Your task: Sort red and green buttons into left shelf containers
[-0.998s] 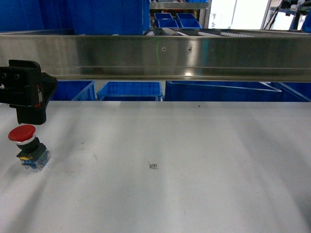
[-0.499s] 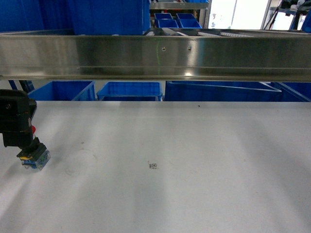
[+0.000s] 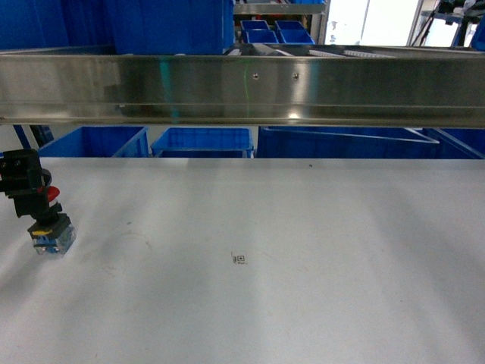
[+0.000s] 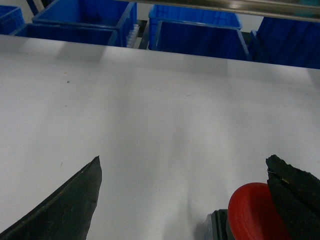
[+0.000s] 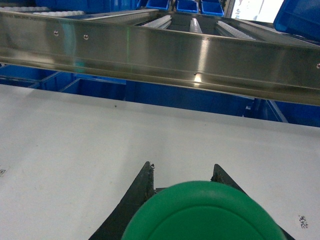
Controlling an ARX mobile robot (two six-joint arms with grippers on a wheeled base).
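White tabletop (image 3: 303, 288), steel rail (image 3: 242, 87), bright window (image 3: 379, 21) behind.

The left hand (image 3: 29, 199) hangs low at the bench's left edge, fingers (image 4: 60, 210) spread wide apart, one touching the red button (image 4: 255, 212). The right hand (image 5: 182, 175) has its fingers closed around the green button (image 5: 202, 212).

The black left gripper (image 3: 26, 186) hides part of the red mushroom-capped push-button (image 3: 51, 194); the green round cap (image 5: 202, 212) runs off the frame's bottom.
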